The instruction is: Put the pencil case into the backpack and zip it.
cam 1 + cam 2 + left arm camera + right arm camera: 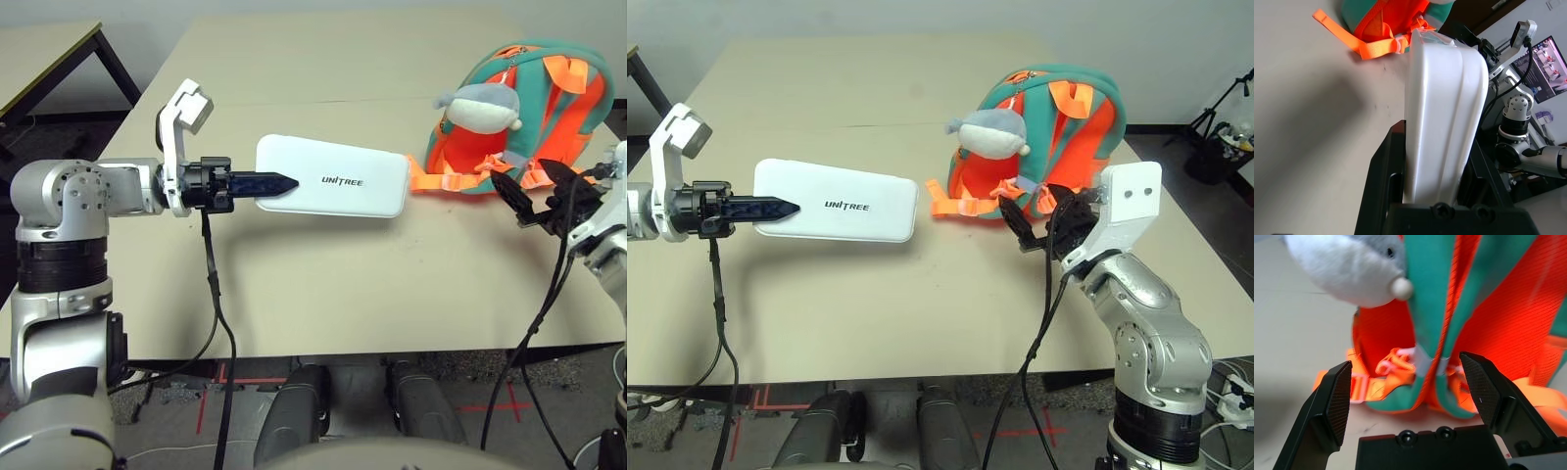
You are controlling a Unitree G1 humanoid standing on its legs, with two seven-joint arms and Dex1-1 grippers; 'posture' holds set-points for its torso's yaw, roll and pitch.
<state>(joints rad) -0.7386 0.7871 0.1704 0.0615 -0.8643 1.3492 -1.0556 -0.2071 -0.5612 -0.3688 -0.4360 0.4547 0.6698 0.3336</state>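
L claw [279, 183] clamps pencil case [333, 176] aloft; R claw [1410, 396] wide open, empty, facing backpack [524, 117].

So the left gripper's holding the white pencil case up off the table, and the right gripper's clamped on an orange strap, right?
Not quite: the right gripper is open and holds nothing, as the right wrist view shows. The left gripper does hold the pencil case up.

Left hand [279, 183] reaching level toward the right, fingers clamped, right hand [1410, 394] spread wide, seemingly empty
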